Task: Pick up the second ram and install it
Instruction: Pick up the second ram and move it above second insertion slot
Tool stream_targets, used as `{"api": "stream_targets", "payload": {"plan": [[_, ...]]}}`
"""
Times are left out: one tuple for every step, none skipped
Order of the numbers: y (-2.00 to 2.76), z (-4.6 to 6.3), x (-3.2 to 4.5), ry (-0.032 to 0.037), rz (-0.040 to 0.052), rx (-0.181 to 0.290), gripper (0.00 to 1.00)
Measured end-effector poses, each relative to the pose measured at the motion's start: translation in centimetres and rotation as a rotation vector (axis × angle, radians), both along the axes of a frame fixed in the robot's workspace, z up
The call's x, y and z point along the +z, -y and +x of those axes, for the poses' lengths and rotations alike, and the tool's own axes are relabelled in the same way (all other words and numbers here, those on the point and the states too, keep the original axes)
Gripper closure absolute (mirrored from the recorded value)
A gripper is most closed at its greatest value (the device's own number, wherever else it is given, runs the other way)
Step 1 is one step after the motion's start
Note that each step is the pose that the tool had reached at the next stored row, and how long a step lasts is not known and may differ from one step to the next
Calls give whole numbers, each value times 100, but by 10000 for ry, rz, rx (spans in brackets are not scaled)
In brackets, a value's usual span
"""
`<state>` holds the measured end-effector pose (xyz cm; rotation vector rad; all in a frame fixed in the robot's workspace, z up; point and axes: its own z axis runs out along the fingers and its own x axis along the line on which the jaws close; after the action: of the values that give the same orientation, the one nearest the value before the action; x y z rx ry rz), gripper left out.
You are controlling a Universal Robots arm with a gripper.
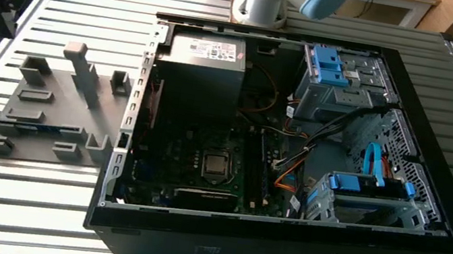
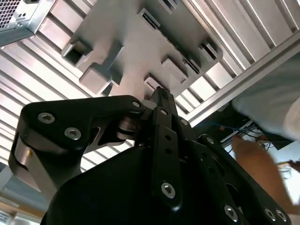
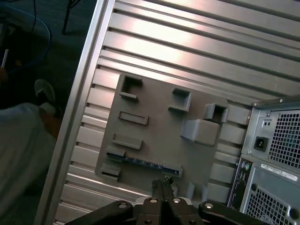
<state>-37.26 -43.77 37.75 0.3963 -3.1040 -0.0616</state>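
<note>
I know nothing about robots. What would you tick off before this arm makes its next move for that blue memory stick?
1. Second ram lying in the gray holder: ok.
2. Gripper above the holder, near the ram: ok.
3. Jaws apart to take the ram: not ok, shut and empty.
4. Computer case open: ok.
5. Free slot on the motherboard: cannot tell.

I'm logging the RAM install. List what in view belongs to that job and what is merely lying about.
Job: second ram in the gray holder; gripper, shut, near it; motherboard in the open case.
Lying about: power supply; blue drive-bay latches; a person's sleeve.
</note>
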Motion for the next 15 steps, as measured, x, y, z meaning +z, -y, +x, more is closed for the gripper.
{"api": "stream_targets", "payload": {"plan": [[0,-1,0,0,0,77,89],[0,-2,0,0,0,158,89],[0,-2,0,-1,0,234,89],[0,-3,0,0,0,312,89],[0,-4,0,-1,0,389,89],[0,-5,-1,0,0,465,89],[0,-6,0,0,0,548,89],[1,-7,0,0,0,627,89],[1,-8,0,0,0,704,89],[1,-9,0,0,-1,764,89],[1,-9,0,-1,0,815,89],[1,-10,0,-1,-1,848,89],[1,-10,0,-1,-1,851,89],[1,-10,0,-1,-1,852,89],[1,-10,0,-1,-1,853,89]]}}
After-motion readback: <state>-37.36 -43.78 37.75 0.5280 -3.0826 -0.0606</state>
